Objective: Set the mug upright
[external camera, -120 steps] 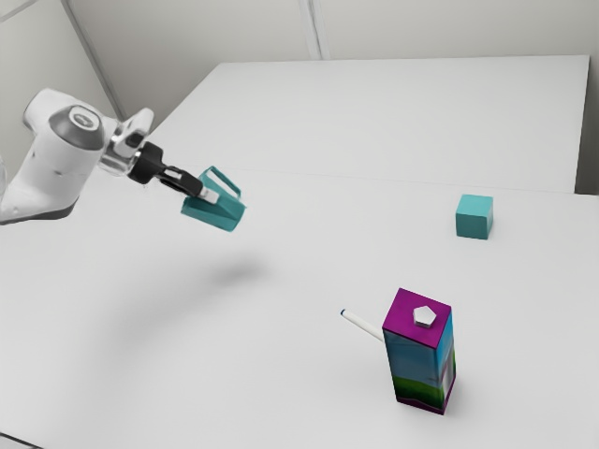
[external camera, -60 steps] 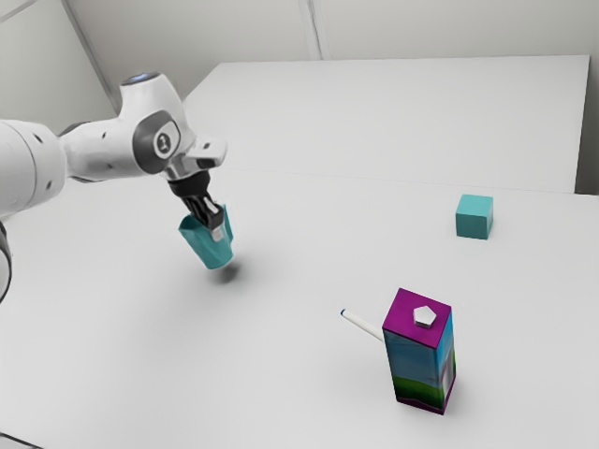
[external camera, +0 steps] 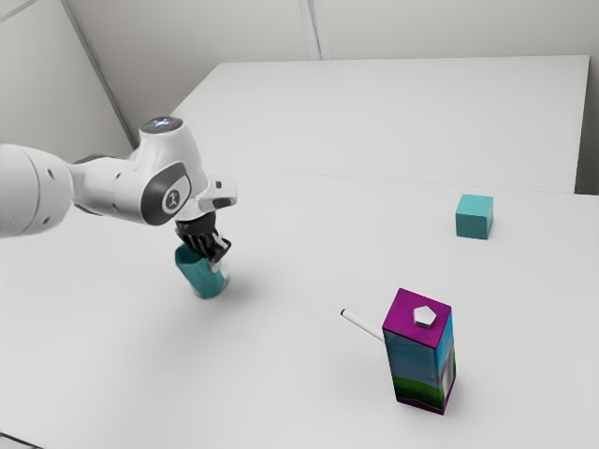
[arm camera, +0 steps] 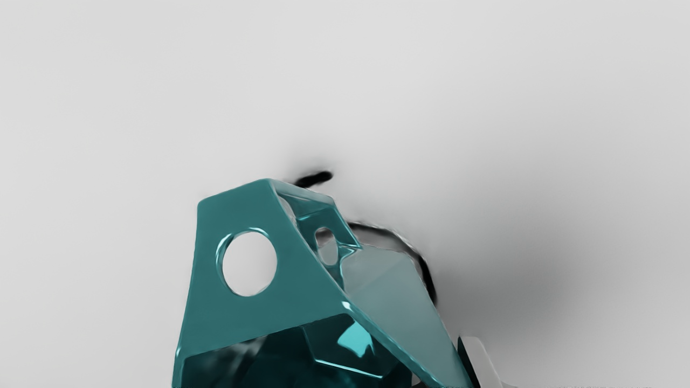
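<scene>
The teal mug (external camera: 197, 273) is low over the table or touching it, opening upward and leaning toward the exterior view's left; the exact contact is unclear. My gripper (external camera: 215, 263) is shut on its wall, pointing down from above. In the wrist view the mug (arm camera: 302, 302) shows its open rim and its handle with a round hole, and a pale fingertip (arm camera: 481, 358) presses against its outer side. The other finger is hidden by the mug.
A teal cube (external camera: 474, 217) stands toward the exterior view's right. Nearer the camera is a purple-topped carton (external camera: 420, 360), with a white marker (external camera: 361, 324) lying beside it on the white table (external camera: 281, 374).
My hand has swung from nearly sideways to pointing down, turning the mug from lying in the air to nearly upright. Both have since come lower, toward the table. The cube, carton and marker have stayed put.
</scene>
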Robot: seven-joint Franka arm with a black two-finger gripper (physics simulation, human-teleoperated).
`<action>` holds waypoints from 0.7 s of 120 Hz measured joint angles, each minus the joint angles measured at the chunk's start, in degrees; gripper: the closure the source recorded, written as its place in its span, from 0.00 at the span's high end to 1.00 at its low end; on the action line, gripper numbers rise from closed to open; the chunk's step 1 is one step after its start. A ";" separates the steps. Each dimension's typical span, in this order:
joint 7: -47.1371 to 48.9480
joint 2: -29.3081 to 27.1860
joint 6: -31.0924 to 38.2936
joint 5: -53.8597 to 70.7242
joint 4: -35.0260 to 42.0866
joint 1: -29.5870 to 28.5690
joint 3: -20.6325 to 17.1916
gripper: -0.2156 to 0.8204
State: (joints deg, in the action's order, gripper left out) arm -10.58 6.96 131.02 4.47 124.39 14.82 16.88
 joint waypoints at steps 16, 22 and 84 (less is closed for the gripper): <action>3.67 -0.02 0.51 -0.13 0.63 -0.14 0.00 0.17; 4.67 -0.15 0.54 -0.29 0.50 -0.19 0.00 0.28; 10.96 -6.02 -28.99 -1.10 -39.04 -2.80 -3.93 0.73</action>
State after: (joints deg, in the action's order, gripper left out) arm 0.38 0.95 102.03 3.37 85.35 12.02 12.96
